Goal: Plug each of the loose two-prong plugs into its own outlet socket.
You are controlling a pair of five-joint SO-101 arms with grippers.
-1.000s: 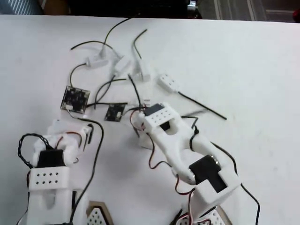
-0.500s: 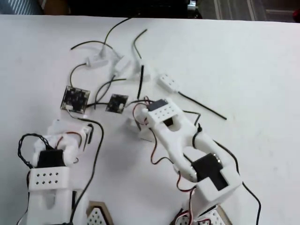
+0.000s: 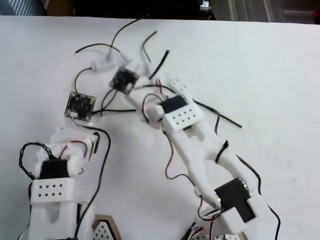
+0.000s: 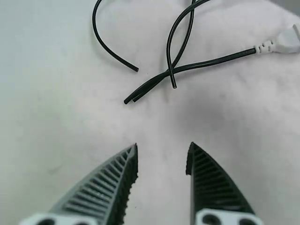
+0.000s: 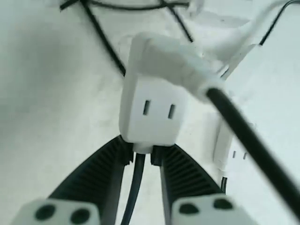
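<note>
My right gripper (image 5: 140,157) is shut on the black cord stub at the base of a white outlet socket (image 5: 152,110) whose two slots face the camera. A white two-prong plug (image 5: 180,61) on a thick black cord lies across the socket's far edge. In the high view the right wrist camera's board shows as a dark square, close to the white plugs (image 3: 102,65). A second such board, the left wrist camera's, lies to the left. My left gripper (image 4: 161,161) hangs open over bare table.
Loose black cords (image 4: 173,56) and a white plug end (image 4: 286,42) lie ahead of the left gripper. Another white socket block (image 5: 232,140) sits beside the held one. A white block (image 3: 179,86) lies by the right arm's wrist. The table's right half is open.
The right arm has stretched away toward the far side, carrying a white socket up to the white plugs. A black cord swung with it. The left arm has not moved.
</note>
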